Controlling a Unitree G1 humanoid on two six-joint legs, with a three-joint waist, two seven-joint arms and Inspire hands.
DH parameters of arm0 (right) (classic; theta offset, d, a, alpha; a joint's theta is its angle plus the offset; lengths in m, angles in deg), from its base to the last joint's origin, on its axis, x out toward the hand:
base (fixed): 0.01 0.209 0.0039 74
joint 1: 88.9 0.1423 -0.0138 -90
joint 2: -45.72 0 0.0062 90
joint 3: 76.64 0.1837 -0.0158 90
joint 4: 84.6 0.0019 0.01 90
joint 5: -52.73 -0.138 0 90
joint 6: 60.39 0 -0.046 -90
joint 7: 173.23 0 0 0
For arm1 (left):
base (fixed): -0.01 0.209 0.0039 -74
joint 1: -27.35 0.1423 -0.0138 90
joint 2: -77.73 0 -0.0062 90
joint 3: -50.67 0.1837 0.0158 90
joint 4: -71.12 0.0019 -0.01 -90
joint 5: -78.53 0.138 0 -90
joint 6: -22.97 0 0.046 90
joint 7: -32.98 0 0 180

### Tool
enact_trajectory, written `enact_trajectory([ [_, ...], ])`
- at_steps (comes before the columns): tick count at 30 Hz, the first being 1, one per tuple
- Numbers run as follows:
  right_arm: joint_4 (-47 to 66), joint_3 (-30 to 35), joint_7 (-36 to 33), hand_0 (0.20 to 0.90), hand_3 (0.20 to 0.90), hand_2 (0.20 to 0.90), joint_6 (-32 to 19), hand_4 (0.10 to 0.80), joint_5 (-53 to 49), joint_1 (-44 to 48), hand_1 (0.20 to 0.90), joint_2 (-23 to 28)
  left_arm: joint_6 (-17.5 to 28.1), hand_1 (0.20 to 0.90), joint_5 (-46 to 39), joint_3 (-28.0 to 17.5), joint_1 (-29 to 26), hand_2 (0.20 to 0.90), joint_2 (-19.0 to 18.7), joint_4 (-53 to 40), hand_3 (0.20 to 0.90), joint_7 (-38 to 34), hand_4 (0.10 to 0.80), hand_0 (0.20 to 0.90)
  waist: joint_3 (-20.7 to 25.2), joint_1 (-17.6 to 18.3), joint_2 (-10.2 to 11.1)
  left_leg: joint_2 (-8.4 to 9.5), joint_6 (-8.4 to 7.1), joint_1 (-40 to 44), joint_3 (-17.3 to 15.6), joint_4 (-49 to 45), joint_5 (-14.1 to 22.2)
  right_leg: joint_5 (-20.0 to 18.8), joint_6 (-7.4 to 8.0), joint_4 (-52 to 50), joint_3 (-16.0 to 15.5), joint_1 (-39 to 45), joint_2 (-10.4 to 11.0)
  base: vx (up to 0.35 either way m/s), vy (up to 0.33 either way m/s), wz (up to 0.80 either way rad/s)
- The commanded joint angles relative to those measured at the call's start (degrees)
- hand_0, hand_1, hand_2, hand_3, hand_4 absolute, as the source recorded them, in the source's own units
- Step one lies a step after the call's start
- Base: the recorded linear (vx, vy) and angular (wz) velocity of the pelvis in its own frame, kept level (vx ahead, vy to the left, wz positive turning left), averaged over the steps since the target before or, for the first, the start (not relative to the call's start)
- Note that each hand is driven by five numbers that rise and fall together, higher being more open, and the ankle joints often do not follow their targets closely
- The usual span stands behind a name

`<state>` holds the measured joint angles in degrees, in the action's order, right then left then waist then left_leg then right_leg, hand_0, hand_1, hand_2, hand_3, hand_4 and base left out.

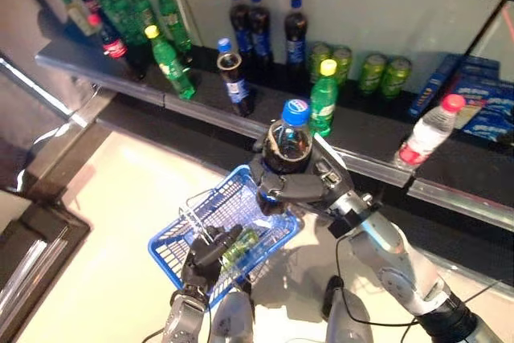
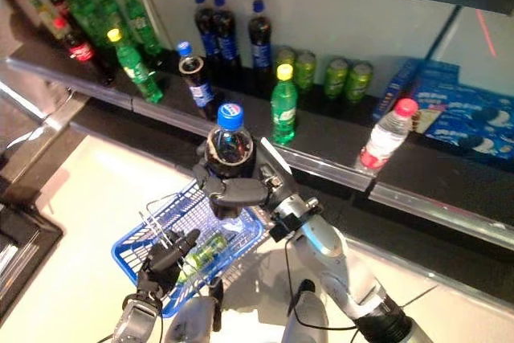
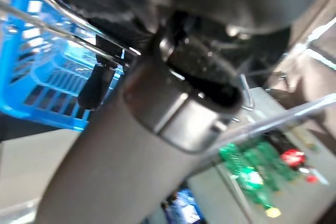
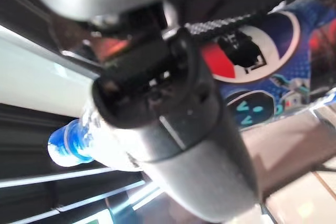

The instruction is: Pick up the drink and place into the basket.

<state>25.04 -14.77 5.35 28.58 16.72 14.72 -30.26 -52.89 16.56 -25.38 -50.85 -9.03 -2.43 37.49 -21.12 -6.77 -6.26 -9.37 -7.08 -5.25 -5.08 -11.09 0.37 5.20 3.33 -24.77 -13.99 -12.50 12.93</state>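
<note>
The right hand [image 1: 299, 186] has its fingers curled round one blue-capped cola bottle [image 1: 289, 140], held upright over the 1 o'clock corner of the blue basket [image 1: 173, 251]. The left hand [image 1: 207, 253] grips the basket's wire handle [image 1: 197, 224] at 6 o'clock. On the shelf [image 1: 365, 136] at 12 o'clock stand four green cans [image 1: 384, 75], and no label is readable.

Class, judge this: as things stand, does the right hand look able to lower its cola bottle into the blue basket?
Probably yes. The right hand grips the cola bottle just above the blue basket, whose open top looks unobstructed; the left hand holds its handle.
</note>
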Motion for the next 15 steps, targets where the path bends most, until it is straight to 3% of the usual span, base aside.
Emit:
enact_trajectory([
  [1, 3.92, 1.83, -3.69, 0.300, 0.200, 0.300, -6.06, 0.100, 0.95, 12.65, 0.300, -7.54, 11.34, 0.300, 4.22, -3.37, -3.42, 0.300, -7.19, -21.70, 0.200, 7.74, 0.100, 0.300, 3.10, -1.62, 2.28, 4.10, 1.80, -2.77, 2.35, -5.69, -7.74, 2.24, -5.15, 8.15, -3.00, 13.05, -3.67, -0.012, -0.023, 0.30],
  [8, -4.97, -2.75, -10.51, 0.300, 0.200, 0.300, -5.71, 0.100, 8.42, 16.84, 0.300, -10.88, 9.25, 0.300, 4.21, -3.19, -5.27, 0.300, -11.42, -33.24, 0.200, 10.66, 0.100, 0.300, 2.10, -6.57, 2.08, 6.22, 2.16, -3.74, 7.03, -4.95, -7.71, 1.97, -4.76, 8.21, -6.92, 14.30, -2.80, 0.016, -0.035, 0.44],
  [12, -6.63, -3.39, -12.31, 0.300, 0.200, 0.300, -5.57, 0.100, 10.64, 18.27, 0.300, -11.19, 10.10, 0.300, 4.75, -3.40, -5.91, 0.300, -12.35, -35.53, 0.200, 11.25, 0.100, 0.300, 1.86, -7.60, 1.97, 6.69, 2.26, -4.01, 7.90, -4.93, -7.45, 1.89, -4.65, 8.25, -7.82, 14.47, -2.57, 0.019, -0.012, 0.44],
  [15, -8.98, -3.83, -15.13, 0.300, 0.200, 0.300, -5.13, 0.100, 13.45, 20.07, 0.300, -12.43, 9.33, 0.300, 2.54, -5.06, -7.10, 0.300, -13.58, -40.26, 0.200, 15.12, 0.100, 0.300, 1.46, -9.81, 1.87, 7.76, 2.27, -4.39, 9.83, -4.83, -7.08, 1.77, -4.35, 8.59, -9.70, 15.27, -2.26, 0.039, -0.028, 0.30],
])
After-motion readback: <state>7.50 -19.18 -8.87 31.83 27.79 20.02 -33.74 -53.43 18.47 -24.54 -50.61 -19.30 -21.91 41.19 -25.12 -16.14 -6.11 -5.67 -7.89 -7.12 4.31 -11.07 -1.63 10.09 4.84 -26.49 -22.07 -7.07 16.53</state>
